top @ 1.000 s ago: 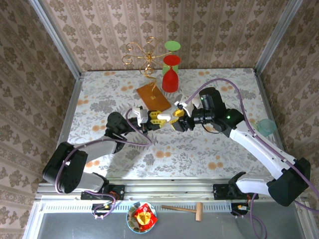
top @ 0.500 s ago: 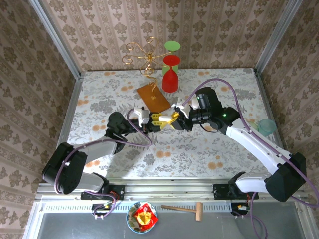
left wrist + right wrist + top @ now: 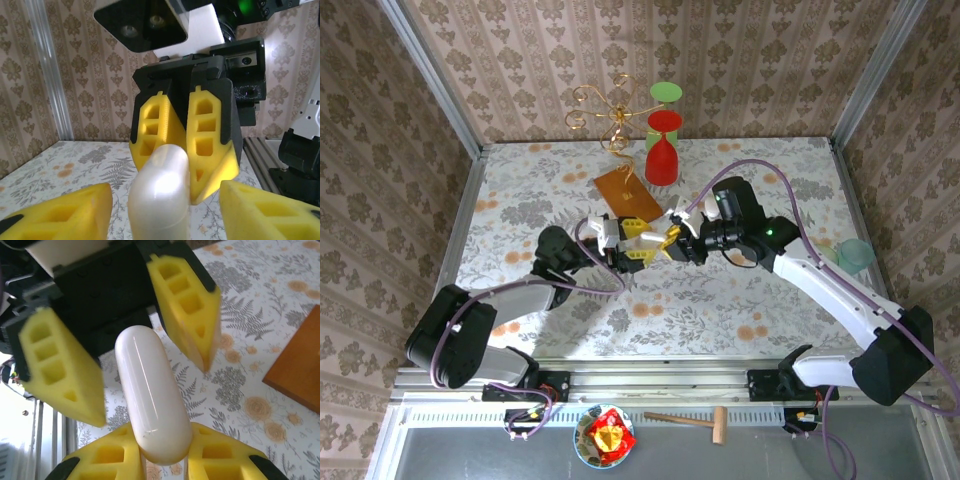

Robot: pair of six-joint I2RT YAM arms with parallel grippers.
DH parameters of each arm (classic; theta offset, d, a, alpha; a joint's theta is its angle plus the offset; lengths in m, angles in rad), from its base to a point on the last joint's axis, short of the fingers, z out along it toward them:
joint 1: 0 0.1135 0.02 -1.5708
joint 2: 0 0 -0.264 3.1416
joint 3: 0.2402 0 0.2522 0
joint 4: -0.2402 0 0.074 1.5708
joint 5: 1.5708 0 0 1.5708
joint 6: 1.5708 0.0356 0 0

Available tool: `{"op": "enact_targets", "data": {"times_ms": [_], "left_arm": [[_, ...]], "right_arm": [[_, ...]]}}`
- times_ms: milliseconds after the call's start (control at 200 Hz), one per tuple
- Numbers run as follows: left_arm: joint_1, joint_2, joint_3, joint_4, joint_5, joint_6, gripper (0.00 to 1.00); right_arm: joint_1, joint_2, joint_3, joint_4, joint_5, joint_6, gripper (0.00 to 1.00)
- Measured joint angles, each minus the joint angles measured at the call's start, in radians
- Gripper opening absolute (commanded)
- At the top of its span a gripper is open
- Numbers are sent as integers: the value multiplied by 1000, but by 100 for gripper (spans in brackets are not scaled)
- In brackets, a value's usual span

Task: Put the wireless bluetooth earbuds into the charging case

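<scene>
A glossy white, pill-shaped charging case (image 3: 150, 395) hangs closed above the middle of the table, between the two grippers. My right gripper (image 3: 162, 452) is shut on its near end, yellow pads pressed to both sides. My left gripper (image 3: 165, 200) faces it with its jaws spread wide, and its fingers (image 3: 187, 305) stand clear of the case (image 3: 160, 195) on either side. From above, the left gripper (image 3: 632, 245) and the right gripper (image 3: 672, 243) meet tip to tip. The wireless bluetooth earbuds are out of view.
An orange-brown board (image 3: 628, 195) lies just behind the grippers. Further back stand a red goblet (image 3: 662, 150), a green cup (image 3: 666, 95) and a gold wire stand (image 3: 605, 110). A teal cup (image 3: 855, 255) sits at the right edge.
The right gripper closed on the case. The left gripper's jaws then opened, letting go of the case.
</scene>
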Motion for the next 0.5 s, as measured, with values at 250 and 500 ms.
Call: {"op": "enact_targets", "data": {"times_ms": [250,500], "left_arm": [[2,-34,-58,-123,-98,151,79],[-1,-142,-55,-425,-198,366,99]], "right_arm": [[-109,26,-105,96,93,210,10],[-186,95,-200,165,164,494,10]]}}
